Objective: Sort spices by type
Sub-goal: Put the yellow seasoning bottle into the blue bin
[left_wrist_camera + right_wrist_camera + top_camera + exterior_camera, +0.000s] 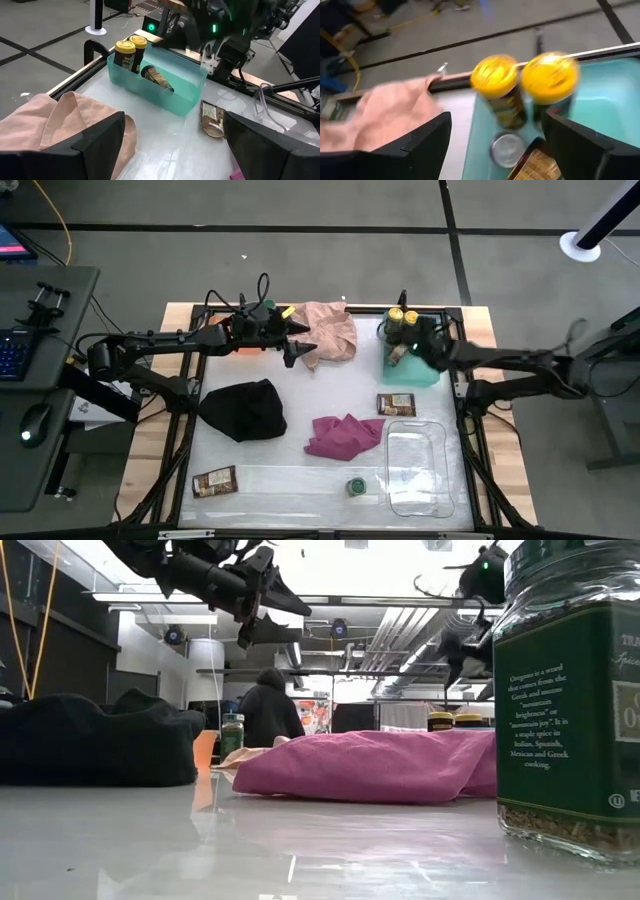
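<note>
With the right gripper (408, 340) hovering over the teal tray (428, 374), fingers apart and empty, read every position from that tray. Inside it: two upright yellow-lidded jars (525, 80) side by side at the far end, plus one jar (156, 79) lying tilted, long axis along the tray. Just beside the tray's near end: flat brown packet (396, 404), shiny wrapper. Well beyond: green-lidded jar (355, 485), glass, square-sided; second packet (215, 480). Left gripper (290, 343) spread wide, empty, over the pink cloth (328, 332); right arm nearer to the packet.
</note>
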